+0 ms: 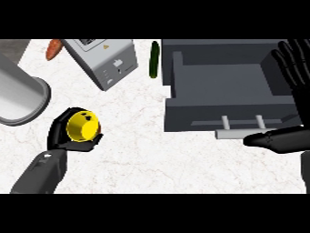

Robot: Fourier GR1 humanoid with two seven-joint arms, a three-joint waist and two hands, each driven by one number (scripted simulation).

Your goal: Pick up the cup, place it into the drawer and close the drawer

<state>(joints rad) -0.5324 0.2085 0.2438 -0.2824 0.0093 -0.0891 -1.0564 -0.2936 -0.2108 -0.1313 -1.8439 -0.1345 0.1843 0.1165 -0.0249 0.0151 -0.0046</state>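
Observation:
A yellow cup is held in my left hand at the left, its mouth facing up toward me. My left hand is curled round it, fingers and thumb wrapping its rim. The grey drawer stands pulled open at the upper right, its inside bare, with a pale handle on its front. My right hand is open at the drawer's right side, fingers straight up over the drawer's right wall and thumb stretched out below the handle.
A large grey cylinder lies at the left edge. A grey box-shaped appliance sits at the top middle, a carrot to its left, a dark green cucumber between it and the drawer.

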